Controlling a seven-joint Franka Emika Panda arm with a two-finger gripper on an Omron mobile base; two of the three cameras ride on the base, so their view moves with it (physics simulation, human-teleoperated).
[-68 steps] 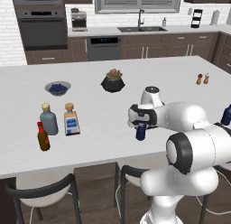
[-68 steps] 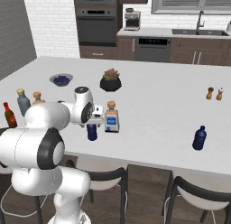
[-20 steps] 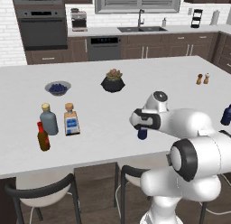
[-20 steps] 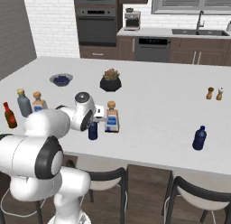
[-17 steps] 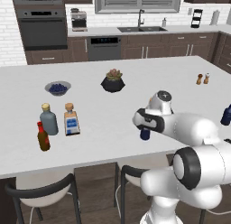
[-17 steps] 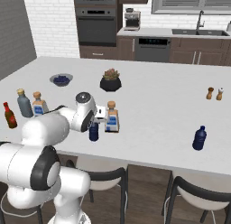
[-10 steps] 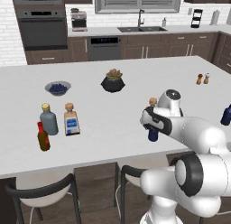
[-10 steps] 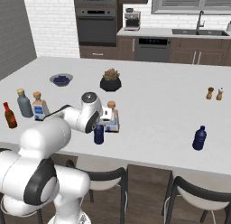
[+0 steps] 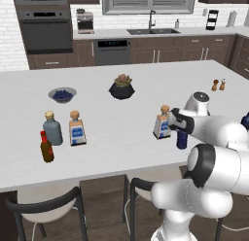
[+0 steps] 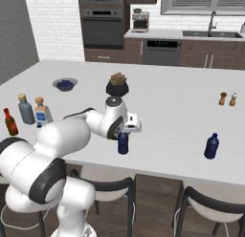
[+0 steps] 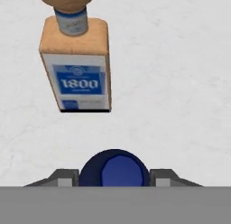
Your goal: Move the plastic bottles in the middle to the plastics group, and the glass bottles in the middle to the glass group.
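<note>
Fingers (image 11: 113, 180) clamped either side of the dark blue bottle (image 10: 123, 142), which hangs just off the surface (image 9: 121, 118) near its front edge. Just beside it stands a clear labelled bottle (image 9: 162, 123); the other labelled bottle (image 9: 76, 129) sits by the grey-blue bottle (image 9: 51, 129) and brown bottle (image 9: 46, 147) far left

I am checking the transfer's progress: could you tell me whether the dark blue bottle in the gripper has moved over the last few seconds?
Yes. The dark blue bottle, held in the gripper, has moved right past the labelled clear bottle, towards the other dark blue bottle.
</note>
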